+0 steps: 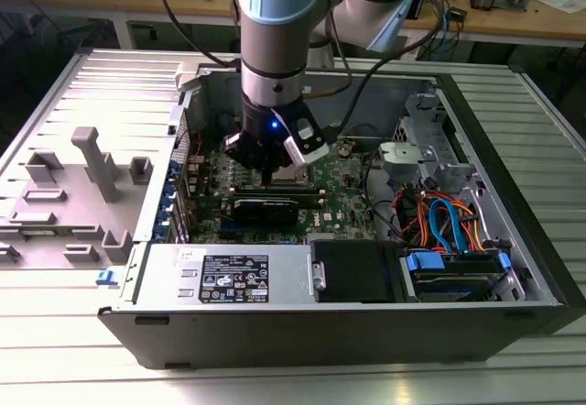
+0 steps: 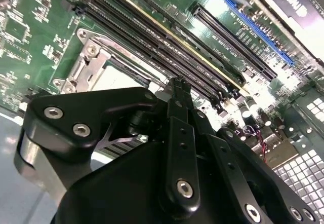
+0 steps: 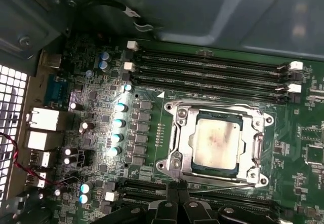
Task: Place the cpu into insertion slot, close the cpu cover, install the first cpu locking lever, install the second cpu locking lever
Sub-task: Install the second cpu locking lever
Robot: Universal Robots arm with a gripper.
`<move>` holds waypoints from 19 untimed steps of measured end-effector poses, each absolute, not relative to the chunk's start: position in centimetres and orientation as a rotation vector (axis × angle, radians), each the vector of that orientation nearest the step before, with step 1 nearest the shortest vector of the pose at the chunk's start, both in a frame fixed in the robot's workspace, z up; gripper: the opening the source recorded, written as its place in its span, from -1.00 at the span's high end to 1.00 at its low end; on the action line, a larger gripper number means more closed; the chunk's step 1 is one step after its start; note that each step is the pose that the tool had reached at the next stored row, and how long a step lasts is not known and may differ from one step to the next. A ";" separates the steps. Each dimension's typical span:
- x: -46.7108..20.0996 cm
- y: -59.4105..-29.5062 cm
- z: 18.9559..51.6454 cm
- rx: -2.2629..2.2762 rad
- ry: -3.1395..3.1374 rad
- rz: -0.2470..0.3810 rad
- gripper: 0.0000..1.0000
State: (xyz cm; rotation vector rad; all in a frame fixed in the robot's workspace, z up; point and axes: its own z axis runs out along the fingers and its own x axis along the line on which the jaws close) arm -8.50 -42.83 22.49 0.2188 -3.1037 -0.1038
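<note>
Down inside the open computer case (image 1: 513, 240) the arm hangs straight over the green motherboard (image 3: 101, 133), and the hand (image 3: 177, 193) sits right at the edge of the insertion slot (image 3: 174, 163). In the first wrist view the cpu (image 3: 216, 142) lies flat in that slot, dull silver top facing up with a faint reddish smudge on it. It is somewhat longer than wide; its shorter edges run parallel to the long black memory slots (image 3: 207, 69) that flank the socket on either side. The cpu cover (image 3: 253, 120) is down around the chip, its silver frame bordering the cut-out on all four sides.

The fingertips (image 3: 176, 187) come together to a narrow point just beside the frame's edge, close to a thin metal lever rod (image 3: 223, 186) that runs along that side of the socket. The jaws look drawn nearly together with nothing clamped between them; whether the tips touch the rod I cannot tell. In the second wrist view the black linkages of the hand block much of the socket, with one corner of the silver frame and its screw visible beyond.

In the exterior view the case sits on a ribbed metal counter (image 1: 73, 368). A black label (image 1: 224, 281) on the power supply carries print too small to make out. Orange and blue cables (image 1: 449, 226) coil by the drive bay on the exterior view's right.
</note>
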 end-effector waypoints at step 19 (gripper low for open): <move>-8.9 -42.9 21.7 0.265 -3.100 -0.182 0.79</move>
